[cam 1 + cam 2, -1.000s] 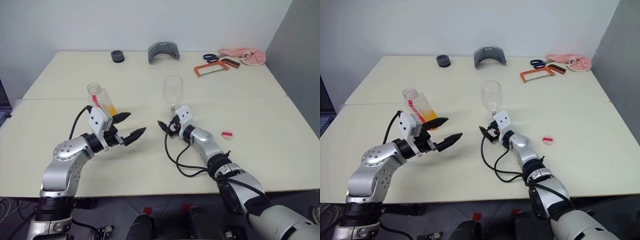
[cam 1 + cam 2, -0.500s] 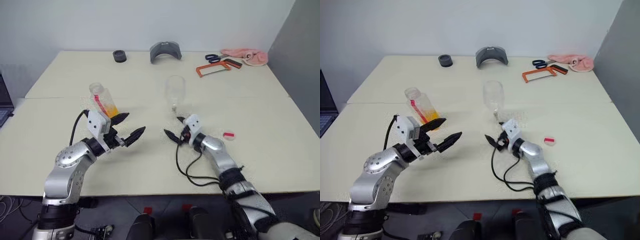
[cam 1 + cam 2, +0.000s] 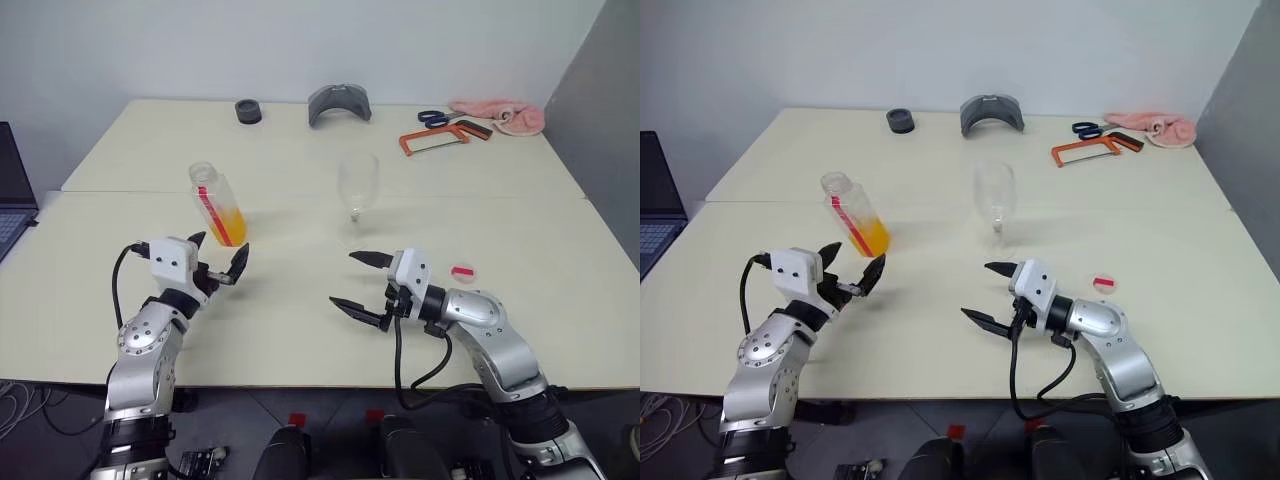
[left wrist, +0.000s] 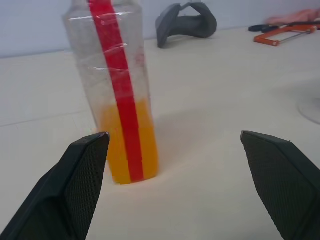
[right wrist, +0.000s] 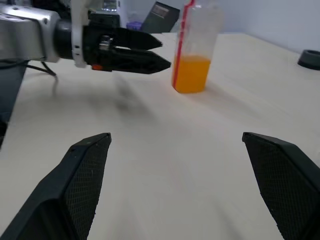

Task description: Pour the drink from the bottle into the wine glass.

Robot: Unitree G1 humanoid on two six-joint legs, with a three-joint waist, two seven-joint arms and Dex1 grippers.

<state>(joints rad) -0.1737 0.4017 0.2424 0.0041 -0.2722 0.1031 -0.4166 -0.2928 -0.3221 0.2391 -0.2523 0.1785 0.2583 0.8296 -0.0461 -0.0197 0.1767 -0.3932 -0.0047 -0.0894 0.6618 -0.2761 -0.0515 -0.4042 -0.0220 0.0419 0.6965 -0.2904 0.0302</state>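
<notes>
The bottle, clear with a red strip and an uncapped mouth, stands on the table left of centre, its lower third holding the orange drink. My left gripper hovers open just in front of it, apart from it; in the left wrist view the bottle rises beyond the left finger. The empty wine glass stands upright at the table's middle. My right gripper is open in front of the glass, well clear of it, pointing left toward the bottle.
A small red cap lies right of the glass. Along the far edge sit a black ring, a grey curved piece, blue scissors, an orange saw frame and a pink cloth. A laptop is at the left.
My right gripper has drawn back from the foot of the wine glass toward me and turned leftward. My left gripper has shifted left and swung round to face the bottle. The camera shifted slightly.
</notes>
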